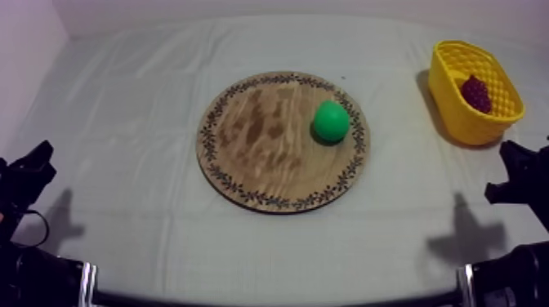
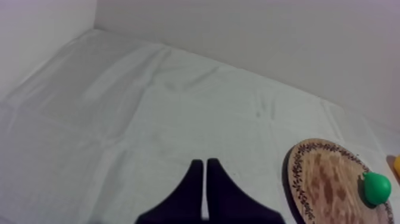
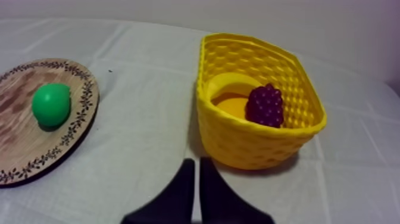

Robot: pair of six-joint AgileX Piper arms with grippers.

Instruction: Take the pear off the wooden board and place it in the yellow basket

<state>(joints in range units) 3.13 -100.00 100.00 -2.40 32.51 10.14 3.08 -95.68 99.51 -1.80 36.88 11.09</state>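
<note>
Green against brown wood: the pear (image 1: 331, 120) sits on the board (image 1: 253, 143), toward the rim on the side nearer the basket (image 1: 454, 122), and nothing touches it. As I judge it, none of the task is done yet. Reaching, gripping, carrying across the cloth (image 1: 147, 106) and letting go over the basket are all left to do.

The basket stands well apart from the board at my right side of the table, and a bunch of grapes (image 3: 265, 105) lies in it. The right gripper (image 3: 196, 162) points at the cloth between board and basket, its two black fingers pressed together into a narrow wedge with nothing between them. The left gripper (image 2: 205, 164) is the same: fingers together, empty, over bare cloth, with the board and pear farther off (the right arm is nearer to both pear and basket, so it looks the likelier one for the job).

Some things are hard to make out. The pear reads as a plain round lump with only a small stem-like nub showing, so I cannot tell which way it lies. Beside the grapes in the basket is a curved yellow-orange shape, and I cannot tell whether it is the basket's floor or another fruit. Both wrist views cut off part of the board, and the top view cuts off both arms at its lower edge.
</note>
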